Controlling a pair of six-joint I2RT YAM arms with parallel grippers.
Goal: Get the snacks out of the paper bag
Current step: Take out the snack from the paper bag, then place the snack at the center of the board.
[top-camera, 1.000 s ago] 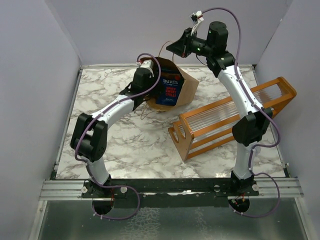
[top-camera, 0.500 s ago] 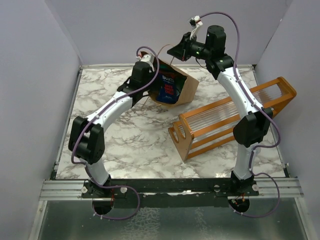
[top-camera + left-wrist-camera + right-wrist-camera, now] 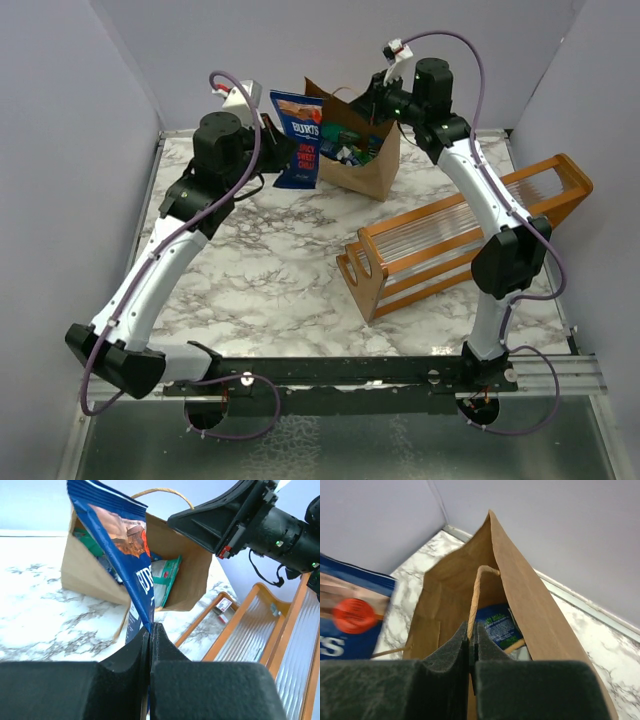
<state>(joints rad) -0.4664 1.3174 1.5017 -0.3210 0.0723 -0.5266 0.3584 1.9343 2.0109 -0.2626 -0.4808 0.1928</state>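
Observation:
The brown paper bag (image 3: 372, 170) stands at the back of the table, mouth open upward. My left gripper (image 3: 279, 150) is shut on the edge of a blue snack packet (image 3: 299, 138), holding it in the air just left of the bag. The left wrist view shows the packet (image 3: 125, 540) clamped in the jaws (image 3: 150, 630), with teal snacks (image 3: 167, 575) still inside the bag (image 3: 190, 580). My right gripper (image 3: 372, 104) is shut on the bag's twisted paper handle (image 3: 476, 595), holding it up. A blue-and-green packet (image 3: 497, 625) lies inside the bag.
An orange wooden rack with clear slats (image 3: 460, 240) lies on the right half of the table, close to the bag's right side. Grey walls enclose the back and both sides of the marble tabletop (image 3: 270, 280).
My left gripper closed on the blue packet inside the bag, then drew back and up to the left, lifting it out. The right gripper stayed on the handle and the bag stood up straighter.

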